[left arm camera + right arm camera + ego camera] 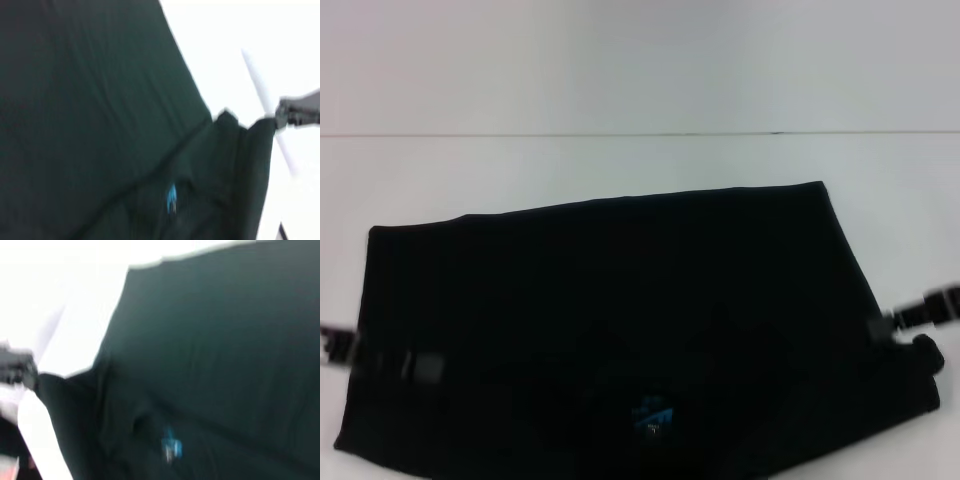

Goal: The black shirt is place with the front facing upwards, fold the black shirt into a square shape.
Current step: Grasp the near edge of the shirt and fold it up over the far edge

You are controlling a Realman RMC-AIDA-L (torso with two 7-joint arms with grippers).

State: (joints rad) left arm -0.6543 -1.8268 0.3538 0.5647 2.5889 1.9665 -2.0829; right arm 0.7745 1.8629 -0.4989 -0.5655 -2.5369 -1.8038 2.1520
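Note:
The black shirt (620,300) lies spread across the white table (620,160), its far hem straight and its blue neck label (653,415) near the front edge. The white lettering is hidden. My left gripper (415,365) is shut on the shirt's left side. My right gripper (887,328) is shut on its right side, where the cloth bunches up. The left wrist view shows the shirt (100,125), the label (171,199) and the right gripper (282,116) pinching a raised fold. The right wrist view shows the shirt (215,350), the label (171,446) and the left gripper (25,371) on its edge.
Bare white table surface (880,210) lies beyond and beside the shirt. A pale wall (640,60) rises behind the table's far edge.

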